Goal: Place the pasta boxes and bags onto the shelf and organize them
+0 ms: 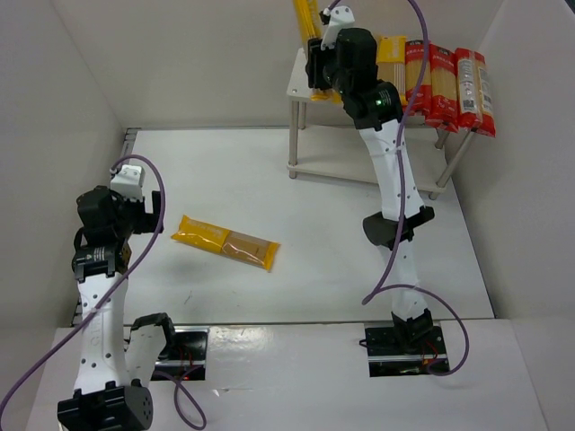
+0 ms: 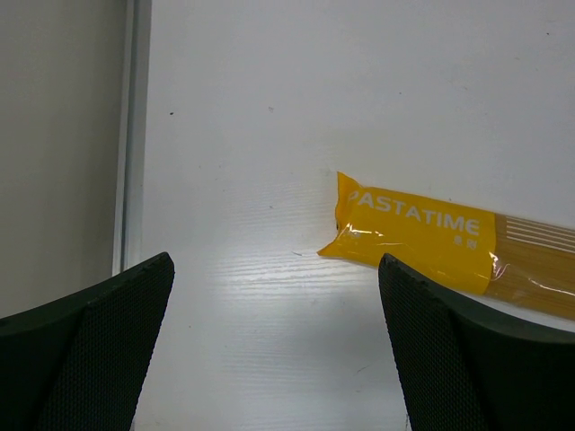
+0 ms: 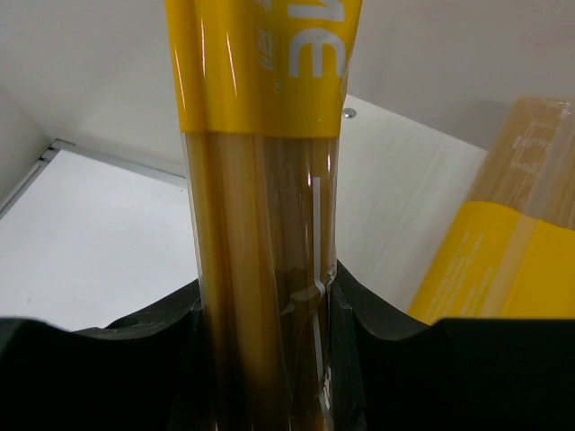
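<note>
My right gripper (image 1: 319, 56) is shut on a yellow spaghetti packet (image 3: 265, 180) and holds it over the left end of the white shelf (image 1: 299, 83); the packet's top sticks up at the frame edge (image 1: 306, 16). On the shelf's top board lie a yellow packet (image 1: 392, 52) and red packets (image 1: 442, 85) side by side; the yellow one shows in the right wrist view (image 3: 512, 260). Another yellow packet (image 1: 225, 242) lies flat on the table; it shows in the left wrist view (image 2: 449, 242). My left gripper (image 2: 274, 350) is open and empty above the table, left of that packet.
White walls enclose the table on the left, back and right. The shelf's lower board (image 1: 359, 166) is bare. A metal strip (image 2: 130, 135) runs along the table's left edge. Purple cables loop from both arms.
</note>
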Motion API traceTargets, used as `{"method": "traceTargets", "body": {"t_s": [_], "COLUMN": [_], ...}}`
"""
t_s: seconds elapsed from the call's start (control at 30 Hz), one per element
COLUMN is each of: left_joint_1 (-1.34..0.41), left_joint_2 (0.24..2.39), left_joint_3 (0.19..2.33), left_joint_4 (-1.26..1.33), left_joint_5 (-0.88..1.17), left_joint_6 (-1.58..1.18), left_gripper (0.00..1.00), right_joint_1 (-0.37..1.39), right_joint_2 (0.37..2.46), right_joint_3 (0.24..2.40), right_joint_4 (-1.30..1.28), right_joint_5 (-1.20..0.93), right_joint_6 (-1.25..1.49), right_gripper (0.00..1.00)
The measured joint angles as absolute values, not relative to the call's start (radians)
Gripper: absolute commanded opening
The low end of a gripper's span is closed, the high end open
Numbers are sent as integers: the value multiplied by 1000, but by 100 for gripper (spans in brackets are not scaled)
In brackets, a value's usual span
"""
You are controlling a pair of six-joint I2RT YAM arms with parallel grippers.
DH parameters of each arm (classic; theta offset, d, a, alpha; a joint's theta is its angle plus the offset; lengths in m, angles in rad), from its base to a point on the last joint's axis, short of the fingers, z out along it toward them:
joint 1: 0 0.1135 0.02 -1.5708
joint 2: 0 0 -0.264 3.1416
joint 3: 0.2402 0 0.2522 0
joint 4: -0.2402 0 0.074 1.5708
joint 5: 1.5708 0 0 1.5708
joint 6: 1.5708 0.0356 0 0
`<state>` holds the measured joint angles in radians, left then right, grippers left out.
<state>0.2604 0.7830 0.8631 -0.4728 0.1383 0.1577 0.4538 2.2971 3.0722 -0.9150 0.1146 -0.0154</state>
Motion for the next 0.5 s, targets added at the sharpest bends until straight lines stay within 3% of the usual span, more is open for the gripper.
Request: {"method": "traceTargets", "body": {"t_s": [0.5], "left_joint_1": [267], "left_joint_2": [791], "left_joint_3": [863], "left_joint_4": [-480], "left_joint_5": [162], "left_joint_6": [163], "left_gripper": [100], "right_joint_1": [437], "right_joint_2": [2386], "right_joint_3": [3083], "right_joint_4": [-867], "right_joint_5": [178], "right_joint_6": [4], "right_gripper": [0]}}
